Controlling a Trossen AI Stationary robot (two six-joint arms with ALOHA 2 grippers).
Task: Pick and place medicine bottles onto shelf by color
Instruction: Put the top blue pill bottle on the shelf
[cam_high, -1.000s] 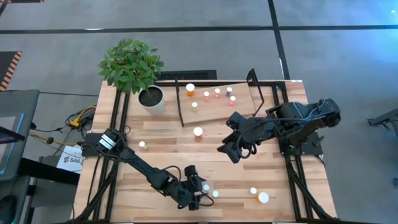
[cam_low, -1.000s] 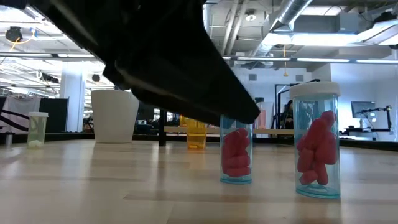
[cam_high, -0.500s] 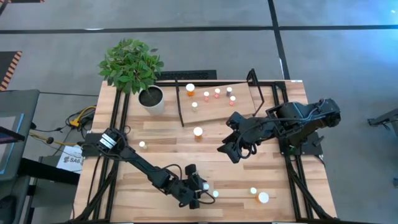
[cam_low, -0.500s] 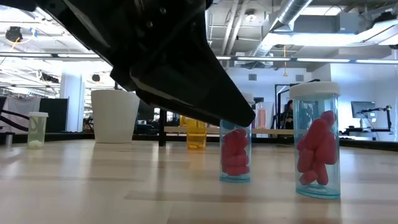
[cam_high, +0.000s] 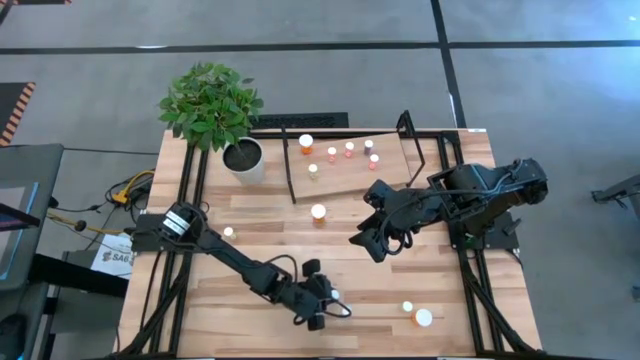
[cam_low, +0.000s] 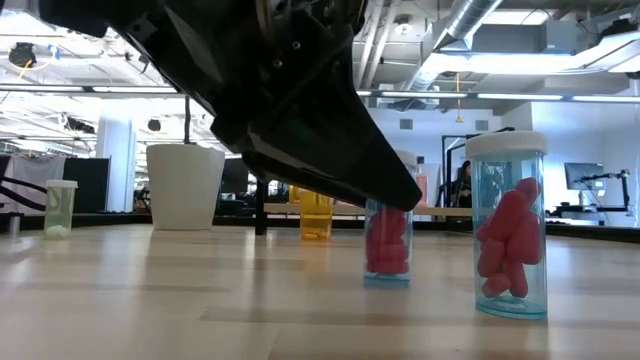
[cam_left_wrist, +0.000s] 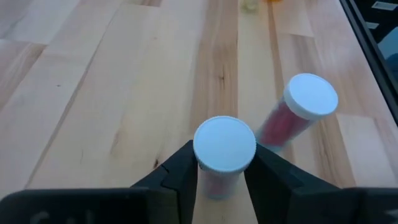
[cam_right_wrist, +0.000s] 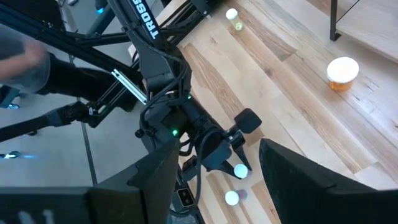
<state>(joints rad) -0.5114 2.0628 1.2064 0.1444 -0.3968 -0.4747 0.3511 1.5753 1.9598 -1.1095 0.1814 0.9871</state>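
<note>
A: Item one, left claw (cam_left_wrist: 225, 163). Status?

B: My two fingers sit tight against the sides of a white-capped pinkish-red bottle (cam_left_wrist: 224, 146) at the bench's (cam_high: 260, 215) near edge; I judge the grip made. The bottle stands upright, base on the wood.

A: Neighbouring stock?

B: A second pinkish-red bottle (cam_left_wrist: 297, 112) just beside it, not touching. A bigger one (cam_low: 510, 225) stands farther along the near edge with a small companion (cam_high: 407, 307).

A: Right claw (cam_high: 362, 240)?

B: Mine too, waiting above mid-bench, fingers apart, nothing between them.

A: Destination?

B: The shelf (cam_high: 350, 180) at the far side, well apart from my grasp. Six bottles already stand on its board; an orange bottle (cam_high: 318, 212) sits just before it.

A: Step in hand?

B: Picking. Next I judge: lift straight up clear of the neighbour, carry across, set down among the reddish ones.

A: Legible writing?

B: "TROSSEN" lettering (cam_right_wrist: 142, 18) on my left arm, partly readable. No bottle labels can be read.
</note>
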